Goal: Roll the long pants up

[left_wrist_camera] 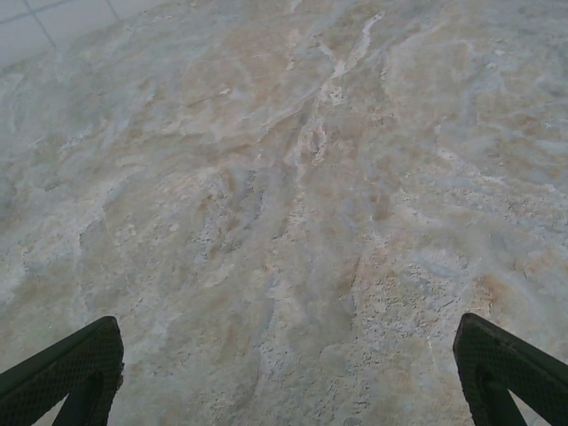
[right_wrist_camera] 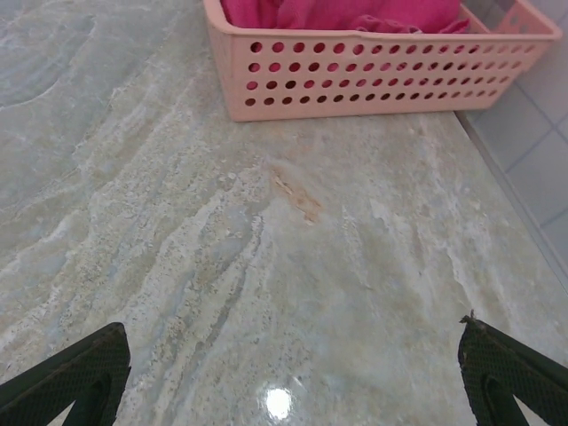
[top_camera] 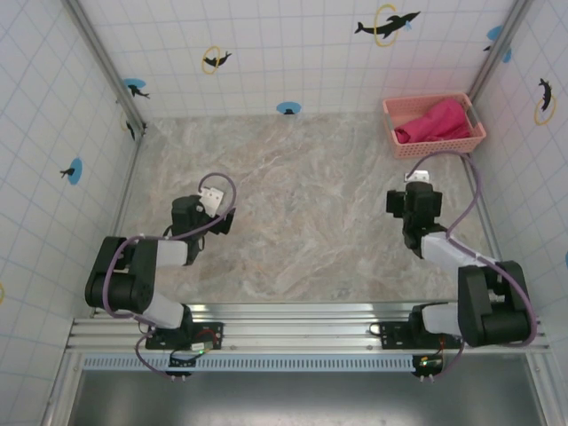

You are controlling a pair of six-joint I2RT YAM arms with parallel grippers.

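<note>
I find no legible text, number, brand or label on any surface inspected. The only markings I can log are pictorial: dark dolphin decals [top_camera: 387, 24], some ringed, on the tiled walls [top_camera: 293, 53], from 9 round to 2 o'clock.

The left arm [top_camera: 133, 275] and the right arm [top_camera: 475, 297] look the same: fat black joints with smooth white tubes between them. A thin purple-grey cable [top_camera: 232, 186] loops along each arm. Near each tip sits a small white block [top_camera: 211, 192]. The fingers [left_wrist_camera: 75, 368] of the left end effector [left_wrist_camera: 288, 373] are black with a tiny bumpy crisscross skin. The right end effector [right_wrist_camera: 293, 377] has the same.
</note>
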